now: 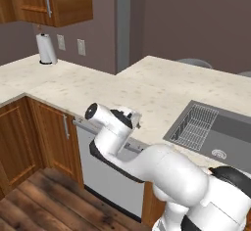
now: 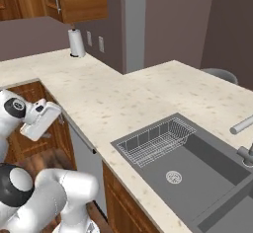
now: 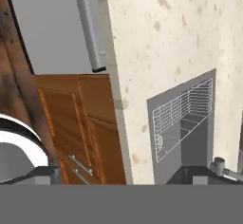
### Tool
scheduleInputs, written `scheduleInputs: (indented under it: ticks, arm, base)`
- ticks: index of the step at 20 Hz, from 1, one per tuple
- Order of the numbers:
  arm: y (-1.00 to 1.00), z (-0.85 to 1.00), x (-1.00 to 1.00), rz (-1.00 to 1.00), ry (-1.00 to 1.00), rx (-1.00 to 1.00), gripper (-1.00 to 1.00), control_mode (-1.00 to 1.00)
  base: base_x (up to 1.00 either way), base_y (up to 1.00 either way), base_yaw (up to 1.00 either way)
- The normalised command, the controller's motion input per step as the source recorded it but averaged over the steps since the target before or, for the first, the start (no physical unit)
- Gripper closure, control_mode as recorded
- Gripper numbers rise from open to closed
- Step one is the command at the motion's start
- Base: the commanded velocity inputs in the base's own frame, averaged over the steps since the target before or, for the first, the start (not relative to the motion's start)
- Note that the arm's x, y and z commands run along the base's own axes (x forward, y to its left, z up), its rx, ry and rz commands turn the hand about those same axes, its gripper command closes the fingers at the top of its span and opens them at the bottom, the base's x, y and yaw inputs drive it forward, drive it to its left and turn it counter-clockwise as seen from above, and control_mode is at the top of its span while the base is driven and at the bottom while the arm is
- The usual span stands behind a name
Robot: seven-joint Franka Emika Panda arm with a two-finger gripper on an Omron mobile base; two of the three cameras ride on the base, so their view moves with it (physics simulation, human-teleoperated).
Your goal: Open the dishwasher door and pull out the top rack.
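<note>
You have a flat pale grey steel dishwasher door (image 1: pixel 105 176), its bar handle (image 3: pixel 89 26) the same grey. The stone table (image 1: pixel 142 90) is cream, speckled with tan flecks. Beside the door, warm brown wooden cabinet doors (image 1: pixel 51 137) show grain. The sink basin (image 2: pixel 197 175) is dark grey, holding a light grey wire grid (image 2: pixel 155 140). A white paper-towel roll (image 1: pixel 46 48) stands on the table, and the floor (image 1: pixel 44 205) is dark brown planking.

the dishwasher door (image 1: pixel 105 173) sits under the counter (image 1: pixel 147 85), left of the sink (image 1: pixel 230 137) (wire grid (image 1: pixel 196 126) inside).
</note>
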Motion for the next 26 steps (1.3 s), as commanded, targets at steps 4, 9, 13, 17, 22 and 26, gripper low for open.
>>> scheduleInputs:
  ticks: [4, 9, 13, 17, 22, 26]
  arm:
    - [0.39, -0.63, 0.80, 0.00, 0.29, -0.18, -1.00, -1.00]
    - [0.53, -0.52, 0.49, -0.02, 0.13, -0.26, -1.00, -1.00]
    - [0.51, -0.61, 0.50, -0.12, 0.00, -0.29, -1.00, -1.00]
    - [0.28, -0.66, 0.45, -0.14, 0.00, -0.21, -1.00, -1.00]
    - [0.13, -0.62, 0.55, -0.17, 0.00, -0.17, -1.00, -1.00]
    - [0.10, -0.51, 0.48, -0.17, -0.01, -0.16, -1.00, -1.00]
  base:
    - [0.00, 0.00, 0.00]
    - [0.00, 0.00, 0.00]
    - [0.00, 0.00, 0.00]
    - [0.00, 0.00, 0.00]
    - [0.00, 0.00, 0.00]
    - [0.00, 0.00, 0.00]
